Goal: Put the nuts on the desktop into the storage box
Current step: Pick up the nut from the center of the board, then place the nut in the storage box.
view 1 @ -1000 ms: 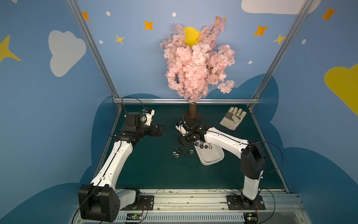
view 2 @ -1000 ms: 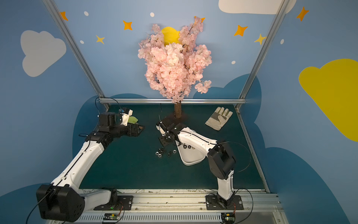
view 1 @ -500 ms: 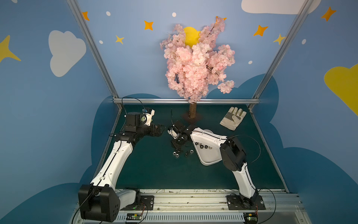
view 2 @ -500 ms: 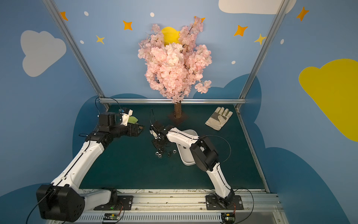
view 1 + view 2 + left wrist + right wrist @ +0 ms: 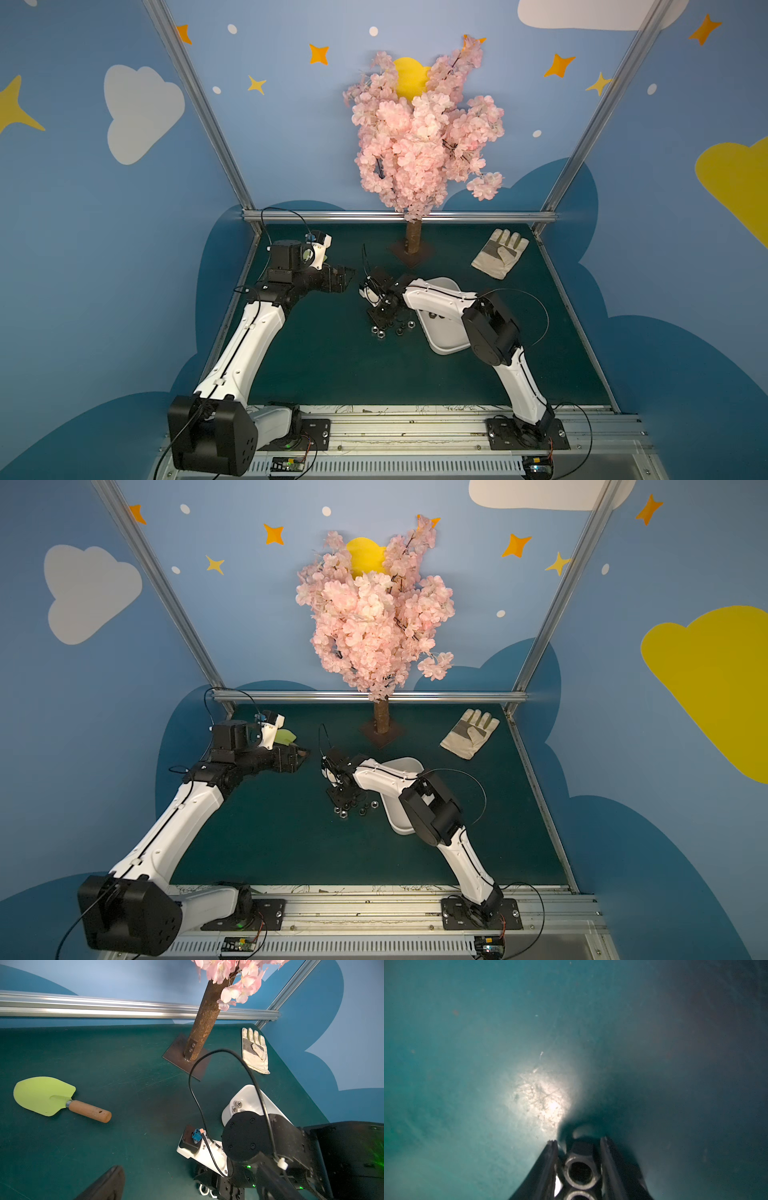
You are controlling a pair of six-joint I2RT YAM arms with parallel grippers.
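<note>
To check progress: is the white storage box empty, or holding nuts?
Not empty: the left wrist view shows at least two nuts inside the storage box.

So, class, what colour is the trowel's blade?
Light yellow-green; the trowel blade shows best in the left wrist view.

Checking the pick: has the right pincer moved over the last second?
Yes. The right pincer has come down and toward the front, away from the tree base, onto the loose nuts beside the storage box.
</note>
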